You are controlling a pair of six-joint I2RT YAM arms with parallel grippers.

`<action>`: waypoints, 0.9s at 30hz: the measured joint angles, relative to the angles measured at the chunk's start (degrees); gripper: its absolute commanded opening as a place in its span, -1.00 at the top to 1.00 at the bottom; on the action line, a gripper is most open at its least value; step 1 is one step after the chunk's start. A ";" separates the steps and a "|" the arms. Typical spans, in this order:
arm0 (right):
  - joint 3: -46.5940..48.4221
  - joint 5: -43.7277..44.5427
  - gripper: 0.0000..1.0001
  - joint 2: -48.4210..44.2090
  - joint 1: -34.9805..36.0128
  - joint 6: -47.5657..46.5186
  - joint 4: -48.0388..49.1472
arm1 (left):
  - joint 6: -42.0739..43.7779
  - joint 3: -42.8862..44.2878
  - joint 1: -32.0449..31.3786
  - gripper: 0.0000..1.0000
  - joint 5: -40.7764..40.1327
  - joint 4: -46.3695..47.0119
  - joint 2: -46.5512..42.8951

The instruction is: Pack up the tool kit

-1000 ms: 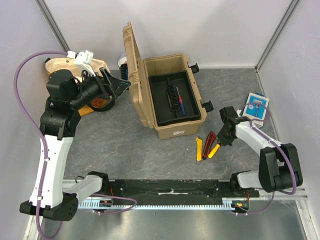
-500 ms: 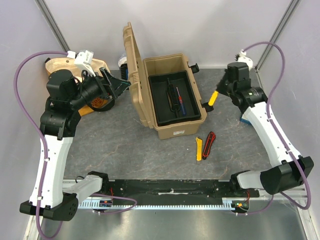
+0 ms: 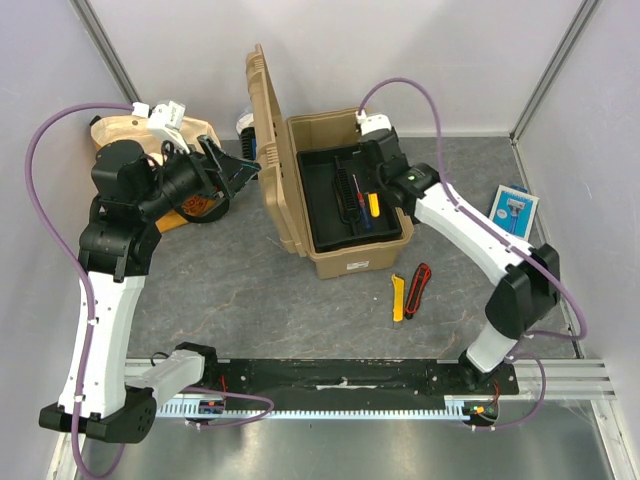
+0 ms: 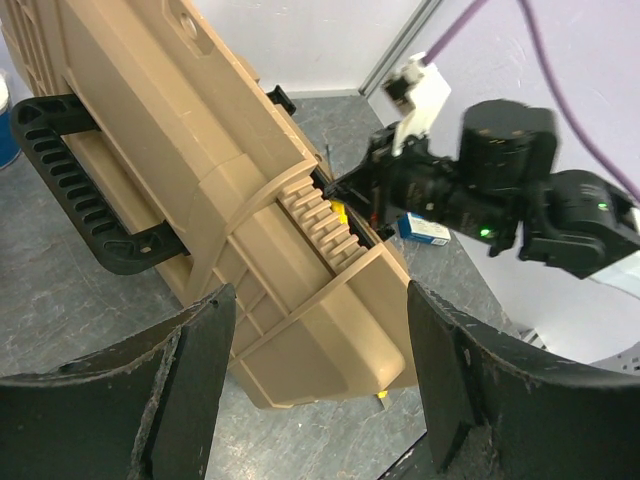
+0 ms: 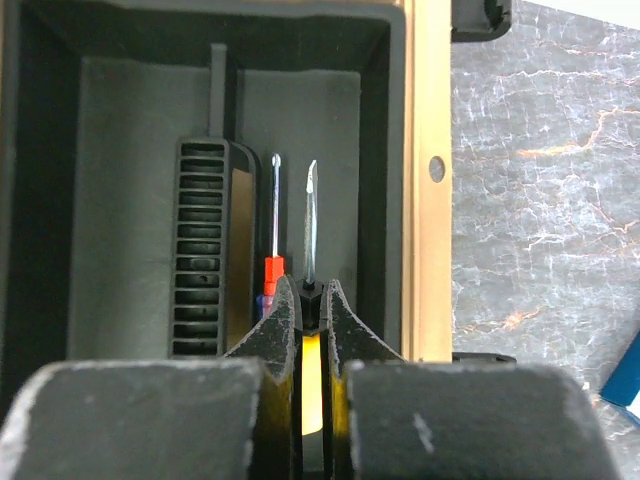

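- Yellow-handled screwdriver (image 5: pixel 311 215) is clenched in the right hand (image 5: pixel 305 300). Jaws are pinched on the handle and the blade points to 12 o'clock in the wrist view.
- A second ago that hand was down on the worktop (image 3: pixel 260 290) by the cutters. Half a second ago it was lifted at the 3 o'clock side of the toolbox (image 3: pixel 360 262). Now it hangs over the black inner tray (image 5: pixel 120 200).
- Blade lines up parallel with the red-handled screwdriver (image 5: pixel 272 272) lying just beside it at 9 o'clock. A black ribbed tool (image 5: pixel 205 250) sits next to that.
- Can't tell whether the tip touches the tray floor yet.
- Judgement: this is the transfer step, pick done and drop not yet made. Next move is lower and let go.
- Red cutter (image 3: pixel 421 279) and yellow cutter (image 3: pixel 398 298) lie on the worktop at 5 o'clock of the box, where they were a second ago, so the job is partway.
- Left hand (image 3: pixel 238 170) hasn't moved: jaws released, nothing in them, parked at 9 o'clock of the box beside the upright lid (image 3: pixel 262 130).
- Risk: the handle could land on the red one if released off-line.
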 measured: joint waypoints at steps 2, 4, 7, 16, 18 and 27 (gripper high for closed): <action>0.00 0.96 1.00 2.25 0.57 -1.68 -0.20 | 0.00 0.00 0.00 -0.50 -0.04 -0.02 -0.07; 0.00 1.97 1.00 4.13 0.76 -2.97 -0.31 | 0.00 0.00 0.00 -0.50 -0.28 -0.02 -0.09; 0.00 3.76 0.99 6.40 0.85 -4.26 -0.35 | 0.00 0.00 0.00 -0.50 -0.48 -0.02 -0.09; 1.60 7.43 0.20 9.25 0.85 -4.74 -0.07 | 0.00 0.00 0.00 -0.50 -0.87 -0.35 -0.09; 1.97 7.48 0.18 9.42 0.85 -4.63 -0.09 | 0.00 0.00 0.00 -0.50 -0.90 -0.44 -0.09; 3.30 8.17 0.15 7.65 0.85 -2.73 -0.79 | 0.00 0.00 0.00 -0.50 -0.92 -0.52 -0.09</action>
